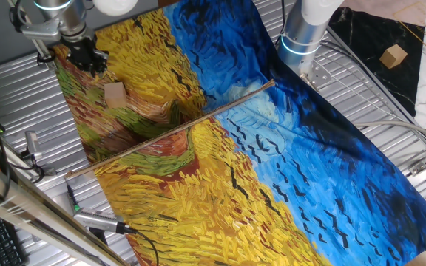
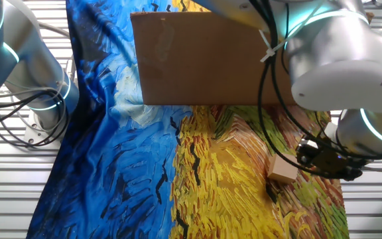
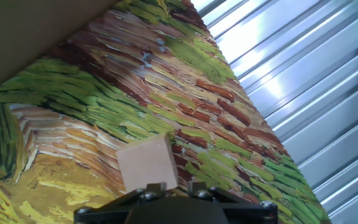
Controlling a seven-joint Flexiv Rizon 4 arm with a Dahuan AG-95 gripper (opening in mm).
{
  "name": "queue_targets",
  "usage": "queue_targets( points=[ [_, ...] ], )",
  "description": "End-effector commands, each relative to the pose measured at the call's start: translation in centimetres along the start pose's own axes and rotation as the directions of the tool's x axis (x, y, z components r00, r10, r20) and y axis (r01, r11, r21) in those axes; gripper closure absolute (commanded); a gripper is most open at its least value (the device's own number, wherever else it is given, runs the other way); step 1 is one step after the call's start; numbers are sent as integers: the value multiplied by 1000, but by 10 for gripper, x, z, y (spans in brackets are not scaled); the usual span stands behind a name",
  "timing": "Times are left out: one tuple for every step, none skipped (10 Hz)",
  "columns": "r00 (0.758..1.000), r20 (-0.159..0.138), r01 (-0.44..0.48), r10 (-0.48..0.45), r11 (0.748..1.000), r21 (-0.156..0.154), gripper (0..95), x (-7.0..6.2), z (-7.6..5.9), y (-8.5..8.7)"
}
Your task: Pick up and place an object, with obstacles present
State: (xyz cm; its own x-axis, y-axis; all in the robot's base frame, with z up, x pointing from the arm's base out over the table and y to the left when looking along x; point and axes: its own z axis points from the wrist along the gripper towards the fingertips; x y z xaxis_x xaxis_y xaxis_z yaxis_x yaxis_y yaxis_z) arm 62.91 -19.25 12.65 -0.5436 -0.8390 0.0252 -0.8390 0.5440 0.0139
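The object, a small tan wooden cube point(image 1: 115, 92), lies on the painted cloth point(image 1: 220, 162) near its far left corner. My gripper point(image 1: 87, 59) hangs just behind the cube and apart from it, holding nothing. In the hand view the cube point(image 3: 146, 163) sits just ahead of my gripper point(image 3: 176, 185), whose two fingertips stand close together, narrower than the cube. The other fixed view shows the cube point(image 2: 284, 169) left of the gripper point(image 2: 323, 159). The obstacle, an upright brown cardboard sheet seen edge-on, stands diagonally across the cloth, nearer the camera than the cube.
The brown cardboard sheet point(image 2: 204, 60) blocks the upper middle of the other fixed view. A second arm's base point(image 1: 302, 37) stands at the cloth's far edge. Another tan block point(image 1: 394, 55) rests on the marble surface at right. Ribbed metal tabletop point(image 3: 316, 93) borders the cloth.
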Motion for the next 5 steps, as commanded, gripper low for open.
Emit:
queue_targets(
  points=[
    [1000, -2, 9, -9, 1000, 3, 0, 0, -1, 2],
    [1000, -3, 15, -15, 1000, 4, 0, 0, -1, 2],
    [1000, -8, 10, -10, 1000, 2, 0, 0, -1, 2],
    [1000, -8, 8, -8, 1000, 1, 0, 0, -1, 2],
    [1000, -5, 2, -2, 1000, -6, 0, 0, -1, 2]
  ],
)
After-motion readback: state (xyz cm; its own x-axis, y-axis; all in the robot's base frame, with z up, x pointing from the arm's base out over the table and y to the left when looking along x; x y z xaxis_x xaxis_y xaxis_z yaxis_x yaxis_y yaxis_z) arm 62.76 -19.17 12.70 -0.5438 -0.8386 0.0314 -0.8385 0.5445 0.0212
